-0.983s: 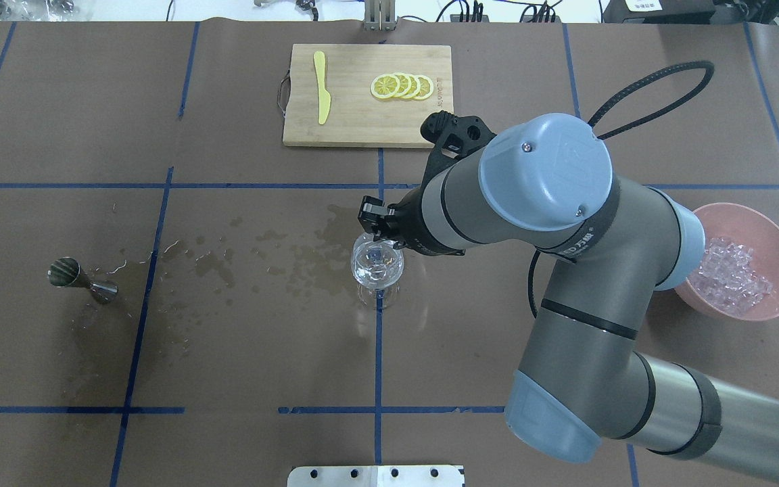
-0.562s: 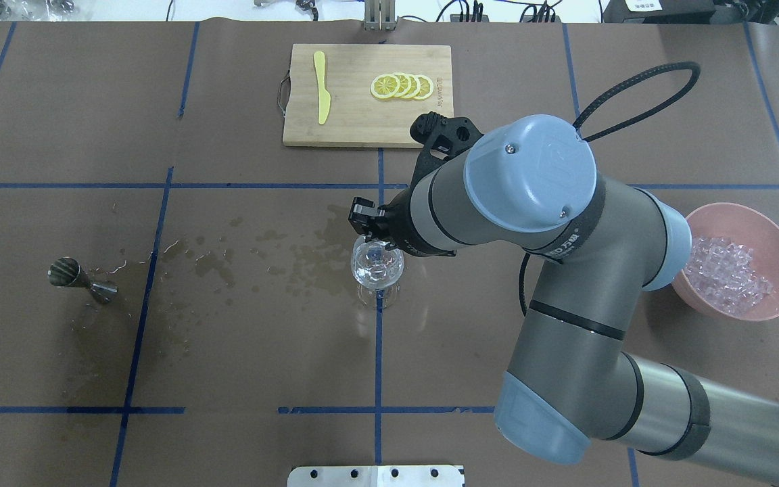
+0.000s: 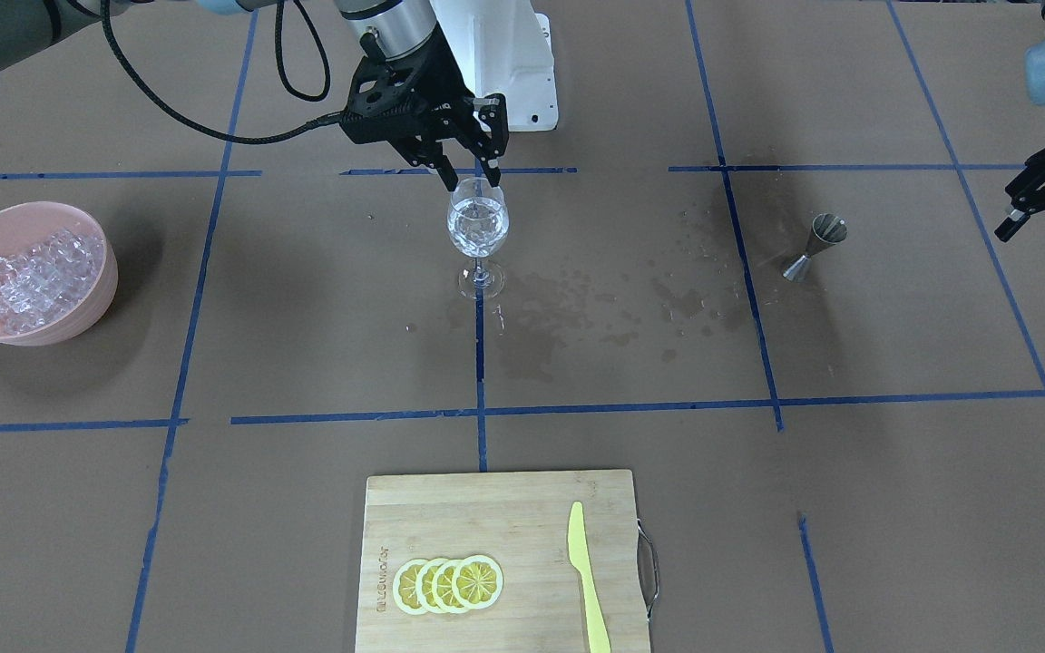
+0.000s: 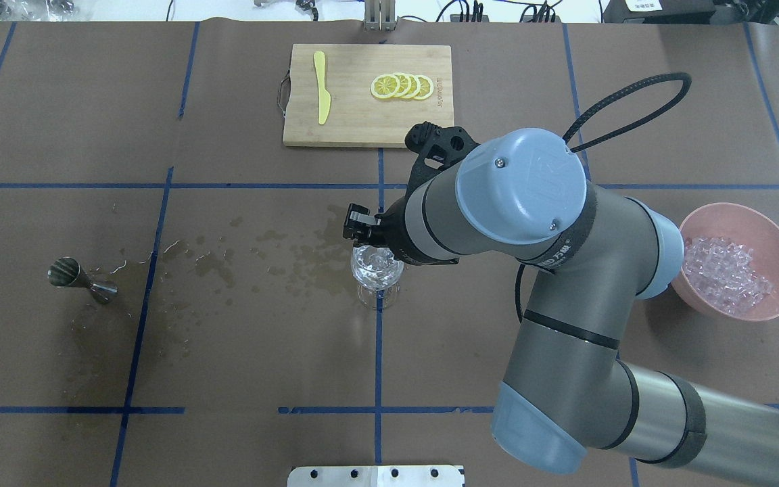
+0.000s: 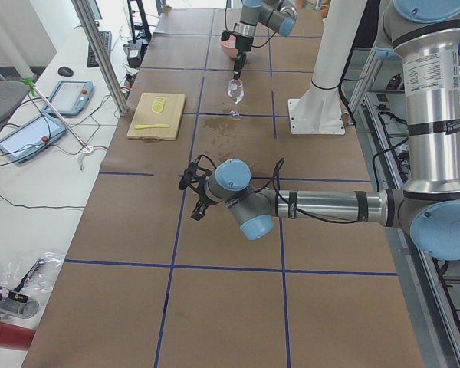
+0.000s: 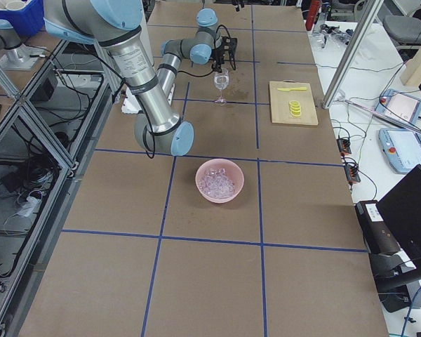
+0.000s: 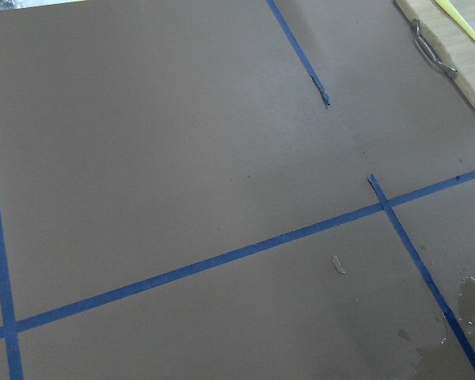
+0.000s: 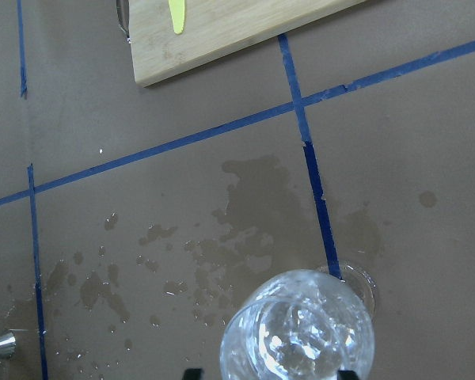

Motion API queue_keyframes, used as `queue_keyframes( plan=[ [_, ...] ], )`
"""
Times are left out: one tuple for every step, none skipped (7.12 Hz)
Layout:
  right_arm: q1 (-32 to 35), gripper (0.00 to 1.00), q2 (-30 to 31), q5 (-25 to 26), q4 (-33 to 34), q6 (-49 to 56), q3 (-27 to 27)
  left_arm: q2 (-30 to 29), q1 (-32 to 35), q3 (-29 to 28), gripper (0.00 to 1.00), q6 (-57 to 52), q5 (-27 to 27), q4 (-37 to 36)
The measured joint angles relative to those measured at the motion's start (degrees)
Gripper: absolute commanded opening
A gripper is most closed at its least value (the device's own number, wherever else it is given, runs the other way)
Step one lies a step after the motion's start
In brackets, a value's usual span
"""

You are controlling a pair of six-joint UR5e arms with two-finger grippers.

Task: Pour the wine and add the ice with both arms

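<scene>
Brown table (image 3: 305,308), upright wine glass (image 3: 479,225), glassy ice (image 8: 305,339) inside

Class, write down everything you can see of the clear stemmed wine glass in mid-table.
The clear stemmed wine glass stands upright on its round foot, on a blue tape line beside wet stains. Its rounded bowl holds transparent ice cubes. The open right gripper hangs just above its rim, not visibly touching.

wine glass (image 4: 377,270) mid-table (ice (image 8: 301,340) in it), bowl (image 4: 778,233) right, jigger (image 4: 83,281) left, cutting board (image 4: 356,122) beyond.
</scene>
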State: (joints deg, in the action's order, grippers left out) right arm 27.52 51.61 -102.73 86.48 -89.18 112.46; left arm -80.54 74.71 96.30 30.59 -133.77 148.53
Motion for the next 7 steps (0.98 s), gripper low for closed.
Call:
queue_keyframes(
  plan=[
    [0.18, 0.91, 0.20, 0.04, 0.08, 0.10, 0.27, 0.05, 0.00, -0.03, 1.00, 0.00, 0.02, -0.02],
    [0.97, 0.93, 1.11, -0.20, 0.24, 0.31, 0.83, 0.19, 0.06, -0.16, 1.00, -0.10, 0.11, -0.08],
    [2.81, 0.93, 3.27, -1.13, 0.17, 0.88, 1.51, 0.36, 0.39, -0.33, 1.00, -0.43, 0.44, -0.18],
    [6.15, 0.93, 6.51, -3.98, -0.11, 2.95, 2.41, 0.43, 0.96, -0.50, 1.00, -1.20, 1.77, -0.37],
    [10.75, 0.93, 10.32, -8.44, -0.33, 7.46, 3.34, 0.43, 1.75, -1.20, 1.00, -3.87, 3.86, -0.68],
    [15.77, 1.00, 14.52, -12.72, -0.43, 13.71, 3.94, 0.19, 3.80, -3.39, 1.00, -9.62, 5.32, -1.34],
    [20.63, 1.00, 18.68, -15.72, -0.43, 20.70, 4.14, -0.56, 6.36, -5.73, 1.00, -15.71, 6.01, -3.28]
  ],
)
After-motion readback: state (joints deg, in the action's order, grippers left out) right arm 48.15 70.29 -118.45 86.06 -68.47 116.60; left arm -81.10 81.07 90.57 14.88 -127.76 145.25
